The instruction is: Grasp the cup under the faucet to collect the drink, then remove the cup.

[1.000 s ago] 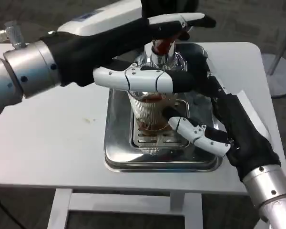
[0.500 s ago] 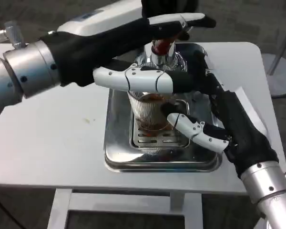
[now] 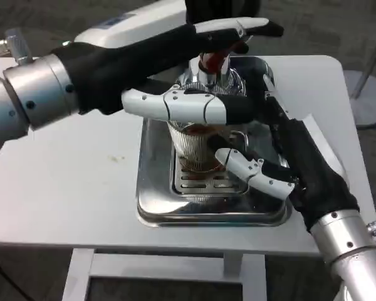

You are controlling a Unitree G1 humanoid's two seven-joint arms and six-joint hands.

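Observation:
A ribbed glass cup (image 3: 194,147) with brown drink in it stands on the drip grate under the chrome faucet (image 3: 208,74). My left hand (image 3: 175,69) reaches across from the left. Its upper fingers (image 3: 235,27) lie on top of the faucet's red handle (image 3: 213,59), and its thumb (image 3: 175,103) stretches across above the cup's rim, hiding it. My right hand (image 3: 282,157) is at the cup's right side. Its thumb (image 3: 247,169) presses the glass low at the front, and its other fingers curve round the far right side, partly hidden.
The cup and faucet sit in a shiny steel tray (image 3: 156,207) in the middle of the white table (image 3: 69,188). The table's front edge runs just below the tray. A pole base (image 3: 370,94) stands on the floor at far right.
My right hand has barely moved, and its thumb still lies against the glass. The left hand stays on the faucet handle.

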